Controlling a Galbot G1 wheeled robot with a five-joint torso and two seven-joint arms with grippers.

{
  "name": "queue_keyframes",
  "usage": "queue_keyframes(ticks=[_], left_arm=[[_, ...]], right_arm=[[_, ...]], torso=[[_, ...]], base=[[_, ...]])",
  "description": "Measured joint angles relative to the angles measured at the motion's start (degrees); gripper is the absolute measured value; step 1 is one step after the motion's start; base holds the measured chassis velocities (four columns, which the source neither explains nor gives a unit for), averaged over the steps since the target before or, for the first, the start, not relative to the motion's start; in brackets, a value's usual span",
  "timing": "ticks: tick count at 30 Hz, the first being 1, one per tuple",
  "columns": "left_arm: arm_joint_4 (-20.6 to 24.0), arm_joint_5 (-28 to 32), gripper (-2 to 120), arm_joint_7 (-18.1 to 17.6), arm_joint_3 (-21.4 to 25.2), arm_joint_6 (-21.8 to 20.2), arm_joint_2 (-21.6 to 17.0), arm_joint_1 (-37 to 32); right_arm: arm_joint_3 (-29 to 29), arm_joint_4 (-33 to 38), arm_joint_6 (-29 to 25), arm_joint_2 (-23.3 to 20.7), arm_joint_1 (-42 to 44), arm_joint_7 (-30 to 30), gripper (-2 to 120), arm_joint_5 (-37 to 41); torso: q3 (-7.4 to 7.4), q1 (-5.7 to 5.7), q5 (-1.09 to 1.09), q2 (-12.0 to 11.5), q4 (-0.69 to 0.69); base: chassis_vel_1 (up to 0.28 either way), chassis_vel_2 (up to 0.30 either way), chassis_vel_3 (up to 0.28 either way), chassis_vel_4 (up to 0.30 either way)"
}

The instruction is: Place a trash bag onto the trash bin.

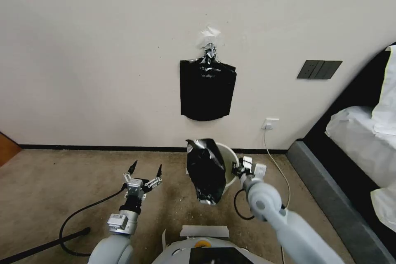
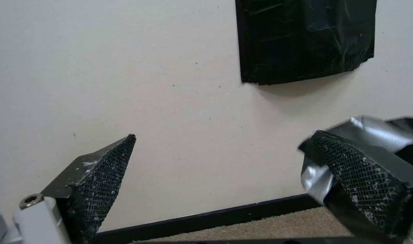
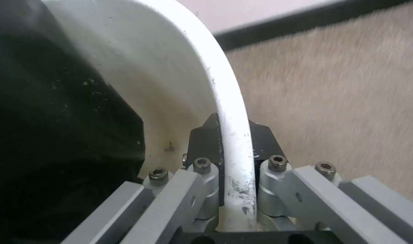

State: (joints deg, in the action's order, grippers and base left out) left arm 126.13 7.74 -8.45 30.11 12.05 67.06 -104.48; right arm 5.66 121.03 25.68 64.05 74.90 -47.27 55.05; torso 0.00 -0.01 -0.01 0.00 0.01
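Carpeted floor (image 1: 62,181) by a pale wall (image 1: 82,49).
Right pincer (image 3: 231,135) clamps the trash bin (image 1: 229,161) rim, trash bag (image 1: 206,171) draped; left pincer (image 1: 144,170) hovers wide apart.

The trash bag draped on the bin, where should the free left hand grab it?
Grip the raised, crinkled top corner of the trash bag, coming from the robot's left with the open left hand. That edge stands free above the trash bin; the right hand clamps the opposite rim.

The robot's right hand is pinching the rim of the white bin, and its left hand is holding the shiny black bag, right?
Not quite. The left hand is open and holds nothing, as the left wrist view shows. The trash bag just hangs over the trash bin. The right hand does pinch the rim.
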Motion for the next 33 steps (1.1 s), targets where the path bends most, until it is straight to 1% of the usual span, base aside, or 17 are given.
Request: queue_keyframes(ticks=[4,9,16,17,18,21,22,24,25,26,27,30,31,33], left_arm=[[0.0,0.0,100,0.0,-0.1,0.0,0.2,-0.1],[-0.1,0.0,100,0.0,-0.4,0.0,0.6,-0.1],[-0.1,-0.2,100,0.0,-0.6,0.1,0.8,-0.3],[-0.1,-0.2,100,0.0,-0.6,0.1,0.9,-0.3],[-0.1,-0.2,100,0.0,-0.6,0.1,0.9,-0.3],[0.0,-0.2,100,0.1,-0.8,0.1,0.9,-0.4],[0.0,-0.2,100,0.1,-0.8,0.1,0.9,-0.4],[0.0,-0.2,100,0.1,-0.9,0.2,1.0,-0.4],[0.0,-0.2,100,0.1,-0.9,0.2,1.0,-0.4],[0.0,-0.3,100,0.1,-1.1,0.2,1.0,-0.4],[0.0,-0.3,100,0.1,-1.1,0.2,1.0,-0.4],[0.0,-0.3,100,0.1,-1.4,0.2,1.1,-0.3],[0.0,-0.3,100,0.1,-1.4,0.2,1.1,-0.3],[0.0,-0.4,100,0.1,-1.6,0.2,1.1,-0.2]], right_arm=[[-0.7,-1.7,-1.7,1.5,0.8,1.8,4,-1.8],[-1.1,-3.4,-2.8,3.1,0.5,2.2,4,-2.3],[-1.4,-3.9,-2.8,3.7,0.8,2.6,5,-2.8],[-1.5,-3.9,-2.8,3.7,0.8,2.8,10,-3.0],[-1.5,-3.9,-2.8,3.7,0.8,2.8,10,-3.0],[-1.5,-3.1,-2.7,2.4,0.8,4.1,27,-5.0],[-1.5,-3.1,-2.7,2.4,0.8,4.1,27,-5.0],[-1.5,-1.9,-2.6,1.1,0.8,5.0,37,-6.6],[-1.5,-1.9,-2.6,1.1,0.8,5.0,37,-6.6],[-1.4,-0.9,-2.5,0.1,1.0,5.6,44,-7.8],[-1.4,-0.9,-2.5,0.1,1.0,5.6,44,-7.8],[-1.2,2.4,-1.9,-3.2,1.8,8.8,58,-14.4],[-1.2,2.4,-1.9,-3.2,1.8,8.8,58,-14.4],[-1.2,4.2,-1.7,-5.9,2.4,12.7,68,-21.0]], torso=[[0.0,0.0,0.01,0.0,-0.01],[0.0,0.0,0.0,0.0,0.0],[0.0,0.0,0.01,0.0,0.0],[0.0,0.0,0.01,0.0,-0.01],[0.0,0.0,0.01,0.0,-0.01],[0.0,0.0,0.01,0.0,-0.01],[0.0,0.0,0.01,0.0,-0.01],[0.0,0.0,0.02,0.0,0.0],[0.0,0.0,0.02,0.0,0.0],[0.01,0.0,0.02,0.0,0.0],[0.01,0.0,0.02,0.0,0.0],[0.01,0.0,0.02,0.0,-0.01],[0.01,0.0,0.02,0.0,-0.01],[0.01,0.0,0.0,0.0,-0.01]], base=[[0.0,0.0,0.0,0.0],[0.0,0.0,0.0,0.0],[0.0,0.0,0.0,0.0],[0.0,0.0,0.0,0.0],[0.0,0.0,0.0,0.0],[0.0,0.0,0.0,0.0],[0.0,0.0,0.0,0.0],[0.0,0.0,0.0,0.0],[0.0,0.0,0.0,0.0],[0.0,0.0,0.0,0.0],[0.0,0.0,0.0,0.0],[0.0,0.0,0.0,0.0],[0.0,0.0,0.0,0.0],[0.0,0.0,0.0,0.0]])
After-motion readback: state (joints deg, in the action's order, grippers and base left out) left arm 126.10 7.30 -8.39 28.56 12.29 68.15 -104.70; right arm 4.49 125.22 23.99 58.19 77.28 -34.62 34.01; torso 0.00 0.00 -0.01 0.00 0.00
